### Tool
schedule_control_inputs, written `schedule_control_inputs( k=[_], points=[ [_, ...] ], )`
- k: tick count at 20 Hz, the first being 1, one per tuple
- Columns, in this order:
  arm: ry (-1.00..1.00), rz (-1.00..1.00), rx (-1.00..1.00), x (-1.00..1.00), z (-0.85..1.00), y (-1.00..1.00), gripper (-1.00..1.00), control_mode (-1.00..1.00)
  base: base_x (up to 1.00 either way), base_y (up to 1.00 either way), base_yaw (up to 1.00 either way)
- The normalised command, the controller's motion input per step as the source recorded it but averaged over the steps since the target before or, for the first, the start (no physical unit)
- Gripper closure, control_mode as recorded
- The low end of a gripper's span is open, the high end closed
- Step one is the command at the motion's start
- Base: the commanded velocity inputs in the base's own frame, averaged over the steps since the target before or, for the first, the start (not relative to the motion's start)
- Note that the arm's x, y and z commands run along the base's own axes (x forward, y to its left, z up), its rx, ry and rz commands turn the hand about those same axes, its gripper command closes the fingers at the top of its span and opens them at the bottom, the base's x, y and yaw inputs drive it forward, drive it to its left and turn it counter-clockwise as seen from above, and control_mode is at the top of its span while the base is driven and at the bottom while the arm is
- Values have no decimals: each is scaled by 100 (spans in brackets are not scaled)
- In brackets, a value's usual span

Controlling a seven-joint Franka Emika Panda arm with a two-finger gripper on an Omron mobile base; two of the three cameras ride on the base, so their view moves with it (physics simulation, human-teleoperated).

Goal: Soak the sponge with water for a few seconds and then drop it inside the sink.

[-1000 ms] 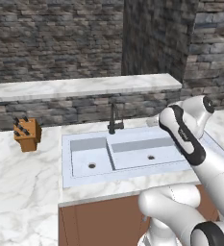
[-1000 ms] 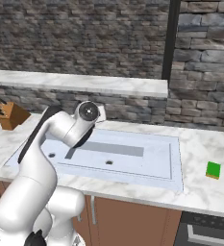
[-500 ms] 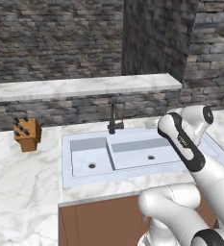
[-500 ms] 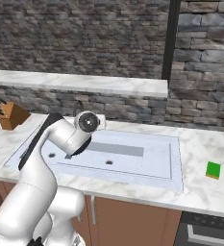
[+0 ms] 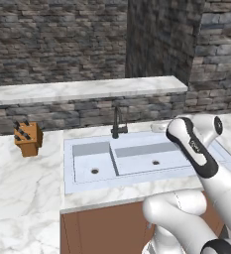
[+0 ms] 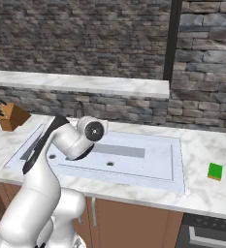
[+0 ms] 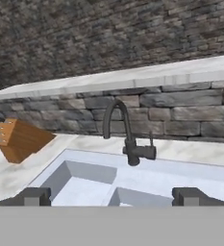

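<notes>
gripper (image 7: 111, 197): jaws wide apart, empty | faucet (image 7: 128, 139): straight ahead, just beyond tips | sink (image 7: 84, 166): below | knife block (image 7: 19, 139): ahead-left | sponge (image 6: 215, 171): far off, on counter

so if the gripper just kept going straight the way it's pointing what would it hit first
Most likely the faucet, dead ahead between the open gripper's fingertips, at the back of the sink; depth is hard to judge.
</notes>
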Motion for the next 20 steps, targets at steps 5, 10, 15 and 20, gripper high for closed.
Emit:
schedule_control_inputs(
  k=[5, 10, 15, 20],
  points=[
    [-15, 0, 1, 0, 0, 0, -100, -100, 0, 0, 0],
    [-12, 0, 0, 0, 0, 0, -100, -100, 0, 0, 0],
    [0, 0, -2, 0, 0, 1, -100, -100, 0, 0, 0],
    [0, 0, 0, 1, 0, 1, -100, -100, 0, 0, 0]
  ],
)
